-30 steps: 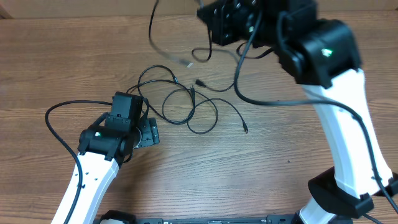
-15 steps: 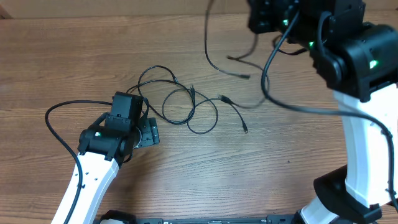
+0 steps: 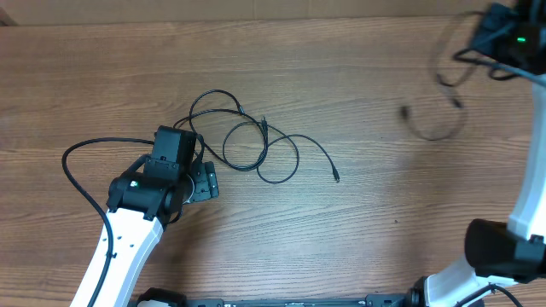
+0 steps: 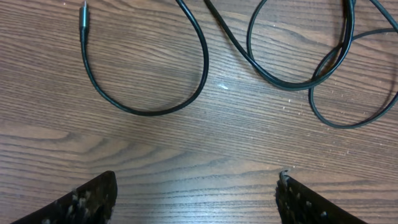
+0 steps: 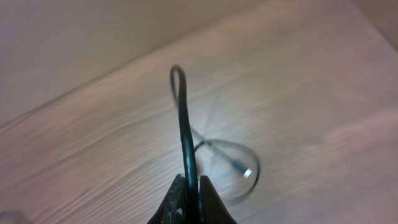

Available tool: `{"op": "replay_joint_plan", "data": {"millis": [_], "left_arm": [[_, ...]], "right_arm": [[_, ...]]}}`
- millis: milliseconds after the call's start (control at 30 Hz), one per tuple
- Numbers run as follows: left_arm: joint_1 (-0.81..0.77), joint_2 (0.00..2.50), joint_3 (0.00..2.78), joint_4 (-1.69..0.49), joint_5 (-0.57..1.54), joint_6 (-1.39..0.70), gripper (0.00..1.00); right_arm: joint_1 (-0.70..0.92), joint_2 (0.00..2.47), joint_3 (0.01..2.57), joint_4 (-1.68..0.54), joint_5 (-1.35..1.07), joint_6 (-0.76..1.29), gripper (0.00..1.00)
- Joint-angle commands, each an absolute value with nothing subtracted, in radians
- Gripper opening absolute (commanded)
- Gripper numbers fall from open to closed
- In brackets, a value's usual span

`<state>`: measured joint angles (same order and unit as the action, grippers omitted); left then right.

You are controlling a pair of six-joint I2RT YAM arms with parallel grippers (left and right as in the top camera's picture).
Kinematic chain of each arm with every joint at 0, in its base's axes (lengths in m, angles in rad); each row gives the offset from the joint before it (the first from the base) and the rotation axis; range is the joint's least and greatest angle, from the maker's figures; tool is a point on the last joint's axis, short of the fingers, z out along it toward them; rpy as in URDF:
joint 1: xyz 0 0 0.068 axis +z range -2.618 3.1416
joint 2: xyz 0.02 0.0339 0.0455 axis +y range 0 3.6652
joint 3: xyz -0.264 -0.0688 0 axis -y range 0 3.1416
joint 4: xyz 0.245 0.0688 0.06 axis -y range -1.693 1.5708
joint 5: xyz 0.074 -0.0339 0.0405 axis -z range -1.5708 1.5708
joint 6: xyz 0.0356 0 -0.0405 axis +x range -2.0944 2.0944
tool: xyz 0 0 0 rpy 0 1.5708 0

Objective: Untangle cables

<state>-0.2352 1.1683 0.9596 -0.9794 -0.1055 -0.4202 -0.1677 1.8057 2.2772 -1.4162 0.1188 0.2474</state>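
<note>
Several thin black cables [image 3: 256, 145] lie looped over one another on the wooden table, one plug end [image 3: 336, 177] pointing right. My left gripper [image 3: 205, 181] is open and empty just left of the loops. In the left wrist view its fingers [image 4: 93, 200] stand wide apart over bare wood, with the loops [image 4: 186, 93] and a plug [image 4: 83, 12] ahead. My right gripper [image 3: 493, 38] is high at the far right, shut on one separate black cable [image 3: 435, 119] that hangs blurred below it. The right wrist view shows that cable [image 5: 182, 118] pinched between the shut gripper [image 5: 189, 186], its plug [image 5: 247, 172] dangling.
The left arm's own thick black wire [image 3: 81, 170] arcs over the table at the left. The table's back edge [image 3: 256, 19] runs along the top. The right arm's white link [image 3: 529, 196] stands along the right edge.
My right arm has swung from the top middle to the far right, carrying its cable away from the pile. The left arm and the remaining loops have not moved.
</note>
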Motion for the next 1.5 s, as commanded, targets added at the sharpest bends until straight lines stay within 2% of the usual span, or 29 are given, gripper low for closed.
{"op": "replay_joint_plan", "data": {"millis": [0,167,433,467,533,600,667,733,800,933,1000,1133,1333,1467], "left_arm": [[-0.234,1.173,0.956,-0.982,-0.081,-0.435,0.81],[-0.234,1.173,0.956,-0.982,-0.077,-0.435,0.81],[-0.234,1.173,0.956,-0.982,-0.076,-0.435,0.80],[-0.234,1.173,0.956,-0.983,-0.077,-0.435,0.80],[-0.234,1.173,0.956,-0.983,-0.077,-0.435,0.80],[-0.234,1.173,0.956,-0.982,-0.077,-0.435,0.80],[-0.234,1.173,0.956,-0.982,-0.077,-0.435,0.80],[-0.234,1.173,0.956,-0.982,-0.078,-0.435,0.80],[-0.234,1.173,0.956,-0.983,-0.081,-0.435,0.80],[-0.227,1.173,0.956,-0.987,-0.114,-0.459,0.80],[-0.198,1.173,0.956,-0.993,-0.115,-0.466,0.81],[-0.087,1.173,0.957,-1.018,-0.110,-0.476,0.82],[0.088,1.173,0.956,-1.066,-0.039,-0.475,0.84],[0.119,1.173,0.956,-1.076,-0.022,-0.475,0.87]], "right_arm": [[-0.281,1.797,2.222,-1.388,0.142,0.314,0.04],[-0.422,1.798,2.117,-1.309,0.127,0.352,0.04],[-0.508,1.798,1.952,-1.209,0.130,0.352,0.04],[-0.514,1.799,1.940,-1.201,0.129,0.352,0.09],[-0.517,1.799,1.935,-1.192,0.093,0.352,0.37],[-0.517,1.799,1.935,-1.183,0.014,0.338,0.59],[-0.511,1.799,1.935,-1.177,-0.149,0.278,0.68],[-0.493,1.799,1.935,-1.184,-0.296,0.220,0.71],[-0.452,1.799,1.935,-1.217,-0.406,0.159,0.72],[-0.343,1.799,1.935,-1.303,-0.423,0.091,0.79],[-0.270,1.799,1.935,-1.341,-0.421,0.051,0.84],[-0.129,1.801,1.933,-1.368,-0.420,0.028,0.86],[0.080,1.807,1.865,-1.297,-0.420,0.029,0.87],[0.207,1.817,1.768,-1.200,-0.421,0.057,0.87]]}}
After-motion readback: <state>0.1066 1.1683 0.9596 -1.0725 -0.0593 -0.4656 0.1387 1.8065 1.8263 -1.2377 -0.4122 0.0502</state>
